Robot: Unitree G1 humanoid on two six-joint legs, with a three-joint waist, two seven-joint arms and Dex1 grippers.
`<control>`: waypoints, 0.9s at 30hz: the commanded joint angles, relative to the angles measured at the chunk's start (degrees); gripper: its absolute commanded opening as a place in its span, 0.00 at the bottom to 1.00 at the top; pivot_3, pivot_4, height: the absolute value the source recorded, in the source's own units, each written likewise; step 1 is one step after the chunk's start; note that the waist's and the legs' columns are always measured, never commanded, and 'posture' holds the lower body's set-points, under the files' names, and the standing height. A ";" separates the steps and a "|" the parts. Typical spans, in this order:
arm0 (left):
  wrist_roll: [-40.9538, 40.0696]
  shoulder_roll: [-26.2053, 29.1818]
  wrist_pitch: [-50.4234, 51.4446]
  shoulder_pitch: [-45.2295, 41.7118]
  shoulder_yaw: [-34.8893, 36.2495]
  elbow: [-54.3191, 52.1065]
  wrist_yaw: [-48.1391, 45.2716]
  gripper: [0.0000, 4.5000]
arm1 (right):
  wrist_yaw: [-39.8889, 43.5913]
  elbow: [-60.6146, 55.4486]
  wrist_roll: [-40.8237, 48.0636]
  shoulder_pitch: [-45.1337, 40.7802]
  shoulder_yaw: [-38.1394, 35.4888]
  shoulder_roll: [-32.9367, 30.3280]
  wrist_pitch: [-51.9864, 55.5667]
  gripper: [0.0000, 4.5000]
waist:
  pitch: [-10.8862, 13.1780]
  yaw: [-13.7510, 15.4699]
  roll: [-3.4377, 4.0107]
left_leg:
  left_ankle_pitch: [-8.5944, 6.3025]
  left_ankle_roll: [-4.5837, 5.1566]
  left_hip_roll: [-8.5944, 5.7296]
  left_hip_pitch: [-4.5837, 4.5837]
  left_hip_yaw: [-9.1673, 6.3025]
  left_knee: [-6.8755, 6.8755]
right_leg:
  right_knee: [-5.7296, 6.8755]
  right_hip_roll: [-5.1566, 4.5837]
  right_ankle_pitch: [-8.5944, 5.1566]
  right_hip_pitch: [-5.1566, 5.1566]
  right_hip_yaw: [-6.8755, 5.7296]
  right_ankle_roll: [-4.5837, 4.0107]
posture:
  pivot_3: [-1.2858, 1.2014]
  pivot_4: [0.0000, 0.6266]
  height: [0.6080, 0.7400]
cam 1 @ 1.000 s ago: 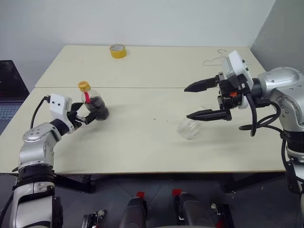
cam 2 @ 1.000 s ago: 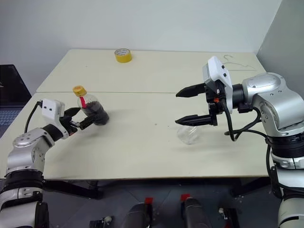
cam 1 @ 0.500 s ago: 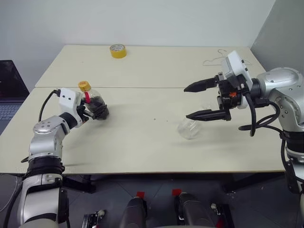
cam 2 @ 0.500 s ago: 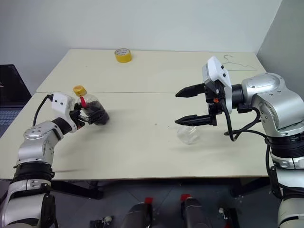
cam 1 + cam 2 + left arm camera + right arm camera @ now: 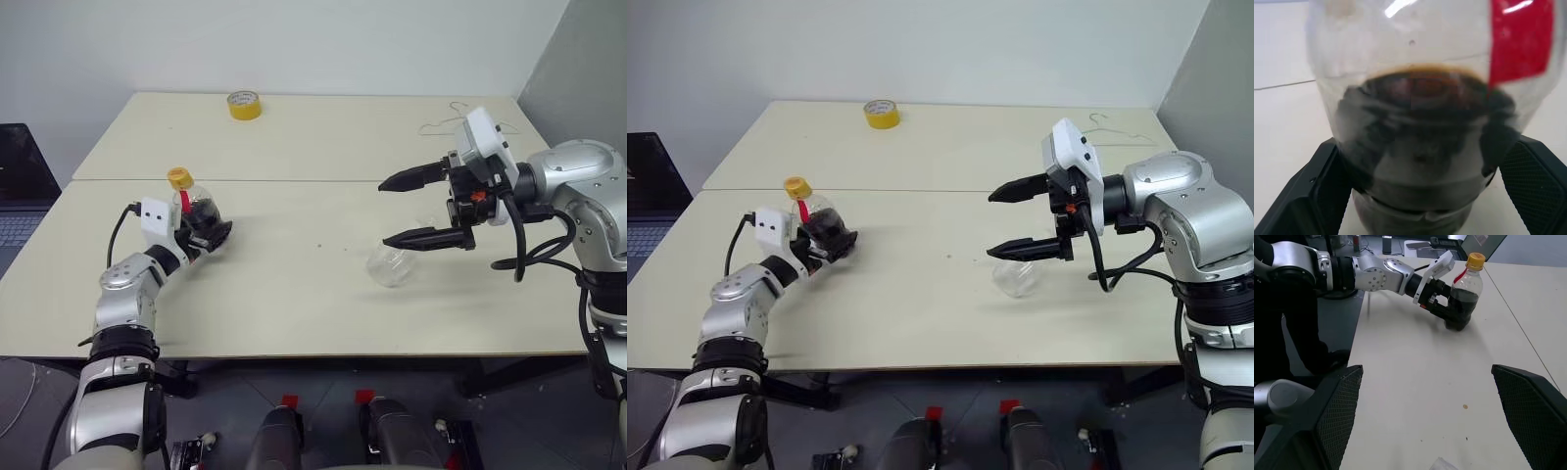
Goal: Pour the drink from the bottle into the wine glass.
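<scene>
The bottle (image 5: 196,211) stands upright at the left of the table, yellow cap on top, with the dark drink (image 5: 1420,122) filling its lower half. My left gripper (image 5: 209,233) is open, level with the table, with one finger (image 5: 1535,183) on each side of the bottle's lower body. The wine glass (image 5: 392,264) is right of centre; its clear bowl shows just under my right gripper (image 5: 384,211), which hangs open above the table pointing left. How the glass rests I cannot tell. The right wrist view looks across at the bottle (image 5: 1463,293) and the left gripper (image 5: 1442,308).
A yellow tape roll (image 5: 243,105) lies at the far edge of the table. A wire hanger (image 5: 446,117) lies at the far right. A laptop (image 5: 15,186) sits off the table's left side. A seam (image 5: 294,181) runs across the tabletop.
My left arm has pushed forward and to the right, so the bottle now sits deeper between its open fingers. The right arm and the glass have not moved.
</scene>
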 commanded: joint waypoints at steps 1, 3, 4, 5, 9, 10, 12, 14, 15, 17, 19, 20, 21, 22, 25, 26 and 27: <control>-0.34 0.24 -2.90 -1.76 1.14 1.33 0.34 0.99 | -0.44 -1.14 0.05 -1.25 -0.54 -0.87 0.29 1.00 | 0.00 -0.01 0.00 | 0.00 0.00 0.00 0.00 0.00 0.00 | 0.00 0.00 0.00 0.00 0.00 0.00 | 0.52 0.24 1.00; 0.18 0.27 -4.03 -1.98 0.93 2.93 0.73 0.99 | -0.45 -1.26 0.05 -1.22 -0.65 -1.15 0.51 1.00 | 0.00 0.00 0.00 | 0.00 0.00 0.00 0.00 -0.01 0.00 | 0.00 0.01 0.00 0.00 -0.01 0.00 | 0.52 0.24 1.00; 0.29 0.25 -4.49 -2.02 0.87 3.56 0.83 0.99 | -0.49 -1.32 0.05 -1.20 -0.71 -1.25 0.60 1.00 | 0.00 -0.01 0.00 | 0.00 0.00 0.00 0.00 -0.02 0.00 | 0.00 0.01 0.00 0.00 -0.01 0.00 | 0.52 0.24 1.00; 0.34 0.20 -4.87 -2.07 0.84 4.10 0.93 0.99 | -0.55 -1.36 0.04 -1.16 -0.78 -1.34 0.68 1.00 | 0.00 -0.03 0.00 | 0.00 0.00 0.00 0.00 -0.01 0.00 | 0.00 0.01 0.00 0.00 0.00 0.00 | 0.52 0.24 1.00; -0.10 -0.13 -5.81 -2.28 0.96 5.30 0.90 0.99 | -0.90 -1.61 0.18 -1.06 -0.85 -1.51 0.93 1.00 | 0.00 -0.04 0.00 | 0.00 0.00 0.00 0.00 -0.01 0.00 | 0.00 0.01 0.00 0.00 -0.01 0.00 | 0.52 0.24 1.00; -0.08 -0.20 -6.08 -2.33 0.97 5.53 1.11 0.95 | -0.98 -1.68 0.22 -1.03 -0.86 -1.53 0.99 1.00 | 0.00 -0.03 0.00 | 0.00 0.00 0.01 0.00 -0.01 -0.01 | 0.00 0.01 0.00 0.00 -0.02 0.00 | 0.52 0.24 1.00; -0.05 -0.29 -6.41 -2.42 0.92 5.82 1.31 0.86 | -1.13 -1.82 0.31 -0.99 -0.88 -1.57 1.12 1.00 | 0.00 -0.04 0.00 | 0.00 0.00 0.01 0.00 -0.01 0.00 | 0.00 0.01 0.00 0.00 -0.01 0.00 | 0.52 0.24 1.00; -0.06 -0.37 -6.60 -2.48 0.84 5.88 1.38 0.73 | -1.24 -1.97 0.38 -0.94 -0.89 -1.59 1.26 1.00 | 0.00 -0.04 0.00 | 0.00 0.00 0.01 0.00 -0.01 0.00 | 0.00 0.01 0.00 0.00 -0.01 0.00 | 0.52 0.24 1.00; -0.18 -0.42 -6.53 -2.48 0.71 5.74 0.88 0.73 | -1.26 -2.00 0.40 -0.93 -0.87 -1.60 1.30 1.00 | 0.00 -0.04 0.00 | 0.00 0.00 0.01 0.00 -0.01 0.00 | 0.00 0.01 0.00 0.00 -0.01 0.00 | 0.52 0.24 1.00; -0.28 -0.50 -6.57 -2.25 0.54 5.19 0.30 0.73 | -1.29 -2.10 0.43 -0.89 -0.85 -1.60 1.39 1.00 | 0.00 -0.04 0.00 | 0.00 0.00 0.01 0.00 -0.01 0.00 | 0.00 0.01 0.00 0.00 -0.01 0.00 | 0.52 0.24 1.00; -0.24 -0.55 -6.59 -1.87 0.33 4.36 -0.11 0.73 | -1.32 -2.07 0.38 -0.97 -0.69 -1.42 1.34 1.00 | 0.00 -0.03 0.00 | 0.00 0.00 0.00 0.00 -0.01 0.00 | 0.00 0.01 0.00 0.00 -0.01 0.00 | 0.52 0.24 1.00; -0.17 -0.56 -6.60 -1.76 0.24 4.11 -0.24 0.73 | -1.34 -2.04 0.36 -1.01 -0.63 -1.34 1.31 1.00 | 0.00 -0.03 0.00 | 0.00 0.00 0.00 0.00 -0.01 0.00 | -0.01 0.01 0.00 0.00 -0.01 0.00 | 0.52 0.24 1.00; -0.15 -0.60 -6.56 -1.62 0.14 3.80 -0.48 0.73 | -1.36 -2.00 0.34 -1.06 -0.58 -1.26 1.28 1.00 | 0.00 -0.03 0.00 | 0.00 0.00 0.00 -0.01 -0.01 0.00 | -0.01 0.01 0.00 0.00 -0.01 0.00 | 0.52 0.24 1.00; -0.09 -0.74 -6.31 -1.24 -0.27 3.01 -1.11 0.73 | -1.50 -1.95 0.31 -1.14 -0.50 -1.00 1.20 1.00 | 0.00 -0.02 0.00 | 0.00 0.00 0.00 -0.02 -0.01 0.00 | -0.02 0.01 0.00 0.00 -0.01 0.00 | 0.52 0.24 1.00; -0.19 -2.36 -4.58 0.49 -2.35 -1.54 -3.20 0.73 | -3.98 -1.38 -0.17 -1.49 -0.38 1.87 -0.03 1.00 | 0.00 -0.03 0.00 | 0.00 0.00 0.00 -0.02 -0.01 -0.02 | -0.04 0.00 0.00 0.00 0.00 0.00 | 0.52 0.24 1.00; -0.17 -3.07 -3.77 1.30 -3.22 -3.84 -3.61 0.73 | -5.72 -1.11 -0.67 -1.56 -0.25 3.45 -0.48 1.00 | 0.00 -0.01 0.00 | 0.00 0.00 0.00 -0.02 -0.01 -0.02 | -0.03 0.00 0.00 0.00 0.00 0.00 | 0.52 0.24 1.00; -0.23 -3.97 -2.82 2.10 -4.05 -6.36 -3.70 0.73 | -7.65 -0.90 -1.24 -1.54 -0.13 5.13 -0.90 1.00 | 0.00 -0.01 -0.01 | 0.00 0.00 0.00 -0.03 -0.02 -0.02 | -0.03 0.01 0.00 0.00 -0.01 0.00 | 0.52 0.24 1.00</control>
